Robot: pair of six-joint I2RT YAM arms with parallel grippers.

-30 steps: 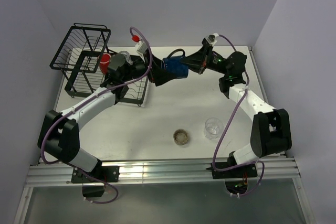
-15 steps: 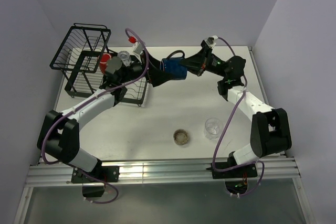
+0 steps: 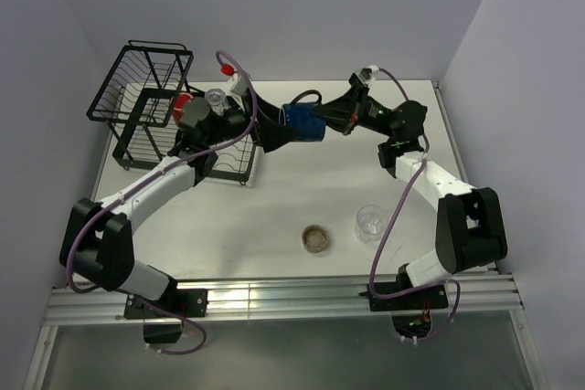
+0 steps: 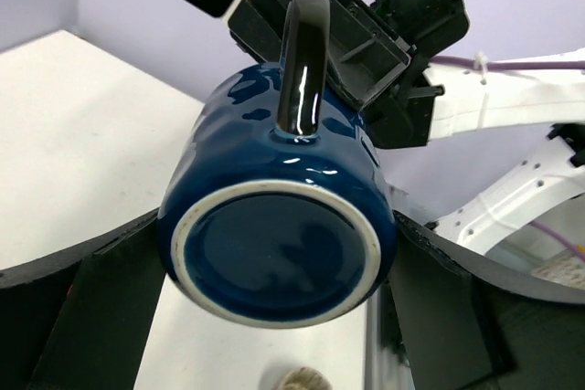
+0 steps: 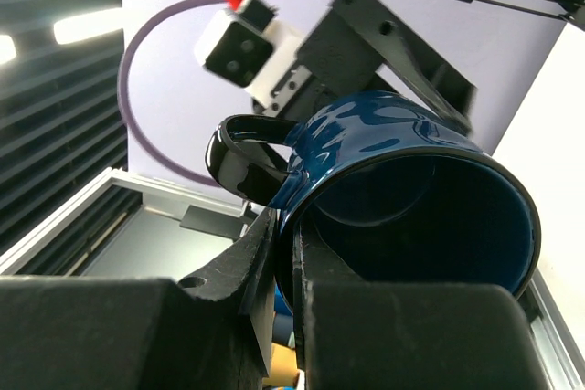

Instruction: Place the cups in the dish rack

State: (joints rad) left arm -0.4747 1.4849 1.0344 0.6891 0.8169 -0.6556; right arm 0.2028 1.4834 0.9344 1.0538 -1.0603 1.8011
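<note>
The dark blue mug (image 3: 303, 121) is held in the air on its side between both arms, handle up. My right gripper (image 3: 326, 118) is shut on its rim, one finger inside and one outside (image 5: 285, 235). My left gripper (image 3: 285, 127) is open, its fingers on either side of the mug's base (image 4: 274, 258), with small gaps showing. The red mug (image 3: 183, 103) sits by the black wire dish rack (image 3: 137, 79), partly hidden by the left wrist. One clear tumbler (image 3: 371, 223) stands on the table at the near right.
A small round brownish-rimmed item (image 3: 316, 238) lies left of the tumbler; I cannot tell what it is. The rack's flat tray (image 3: 234, 167) lies under the left forearm. Grey walls close in the table at the back and both sides.
The left gripper has drawn back a little from the mug's base. The right gripper and mug have shifted slightly left.
</note>
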